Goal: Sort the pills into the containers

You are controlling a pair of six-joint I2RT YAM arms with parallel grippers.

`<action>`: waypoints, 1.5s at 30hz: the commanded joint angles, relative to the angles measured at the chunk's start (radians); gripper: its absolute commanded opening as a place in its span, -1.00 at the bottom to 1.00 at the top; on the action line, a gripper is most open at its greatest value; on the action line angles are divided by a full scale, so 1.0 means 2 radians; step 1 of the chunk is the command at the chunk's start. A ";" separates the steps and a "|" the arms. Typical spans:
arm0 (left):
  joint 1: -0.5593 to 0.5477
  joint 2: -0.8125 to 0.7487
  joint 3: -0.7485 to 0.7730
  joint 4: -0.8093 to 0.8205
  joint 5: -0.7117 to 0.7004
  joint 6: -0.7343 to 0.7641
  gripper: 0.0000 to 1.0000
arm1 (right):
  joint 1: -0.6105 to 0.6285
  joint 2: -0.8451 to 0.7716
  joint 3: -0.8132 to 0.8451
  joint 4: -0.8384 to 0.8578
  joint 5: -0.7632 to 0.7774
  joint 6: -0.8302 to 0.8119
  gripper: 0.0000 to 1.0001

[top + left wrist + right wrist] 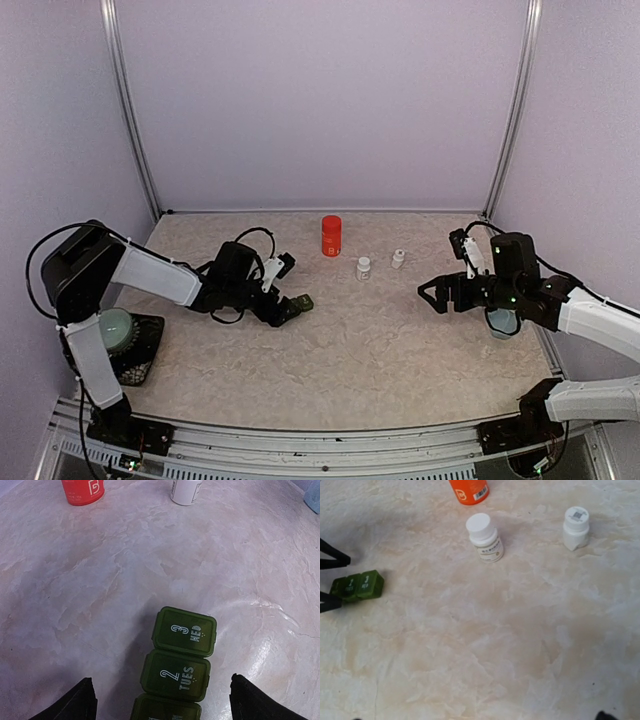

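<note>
containers [180, 652]: lids shut, flat on table [400, 350]
left gripper [286, 308]: jaws wide, either side of containers
right gripper [432, 293]: jaws wide, empty

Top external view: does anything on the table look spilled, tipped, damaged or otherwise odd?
Nothing stands out. The green pill organizer lies flat with its visible lids shut; the orange bottle, the wide white bottle and the small white bottle all stand upright. No loose pills show.

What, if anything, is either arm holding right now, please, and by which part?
Nothing is held. The left gripper straddles the green pill organizer, fingers open and clear of it; the right gripper is open and empty.
</note>
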 commanded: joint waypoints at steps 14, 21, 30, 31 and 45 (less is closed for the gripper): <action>0.010 0.024 0.002 0.000 0.016 0.027 0.58 | 0.011 0.003 -0.005 0.015 -0.008 0.009 1.00; 0.013 0.028 0.001 0.001 0.018 0.026 0.41 | 0.012 0.007 -0.005 0.018 -0.007 0.011 1.00; 0.013 0.032 -0.001 -0.001 0.045 0.029 0.21 | 0.015 0.011 -0.003 0.019 -0.009 0.012 1.00; 0.013 0.032 0.000 -0.001 0.049 0.030 0.19 | 0.015 0.011 -0.002 0.019 -0.008 0.012 1.00; 0.013 0.028 -0.001 -0.005 0.060 0.027 -0.34 | 0.016 0.017 0.008 0.017 -0.011 0.009 1.00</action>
